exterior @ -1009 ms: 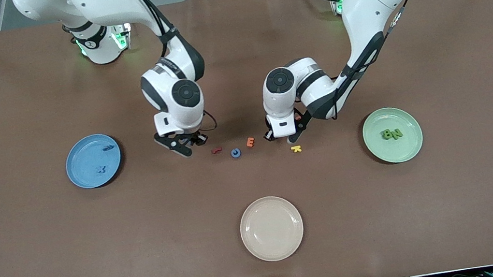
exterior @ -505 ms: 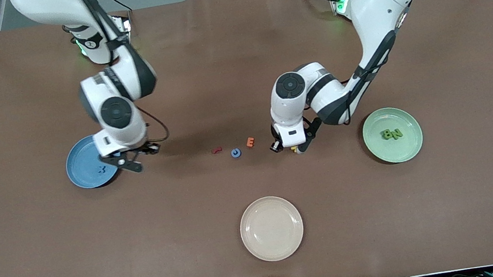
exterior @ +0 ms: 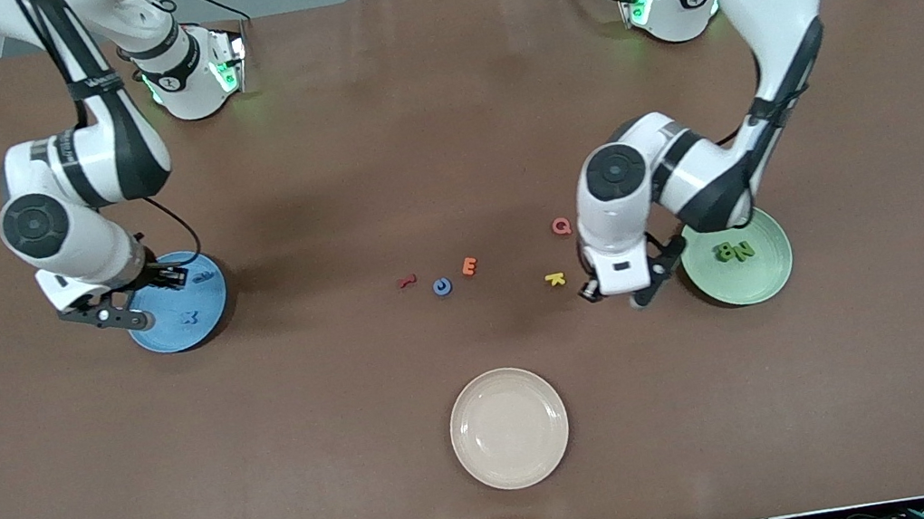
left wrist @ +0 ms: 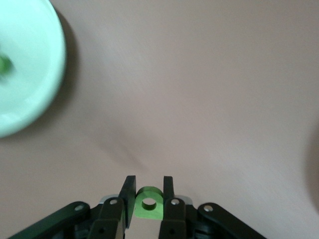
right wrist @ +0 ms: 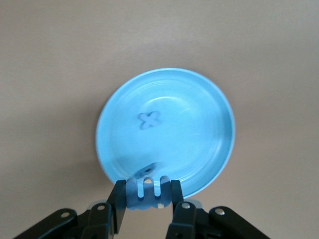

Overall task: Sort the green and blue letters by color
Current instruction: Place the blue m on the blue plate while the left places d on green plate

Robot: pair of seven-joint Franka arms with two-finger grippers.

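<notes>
Front view: on the brown desk [exterior: 441,116], the right gripper [exterior: 122,303] hangs over the rim of the round blue plate [exterior: 209,308], which holds a blue foam x [exterior: 188,318]. The left gripper [exterior: 624,290] hovers beside the round green plate [exterior: 767,280] with green foam letters N and B [exterior: 734,252]. A blue foam c [exterior: 441,286] lies on the desk between the blue plate and the green one.

Left wrist view: jaws clamp a green foam P [left wrist: 148,204].

Right wrist view: jaws clamp a blue foam m [right wrist: 146,194] above the blue plate's edge.

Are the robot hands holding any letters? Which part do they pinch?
Yes. The left gripper pinches a green letter by its sides, over the table. The right gripper pinches a blue letter by its ends, over the blue plate's edge.
</notes>
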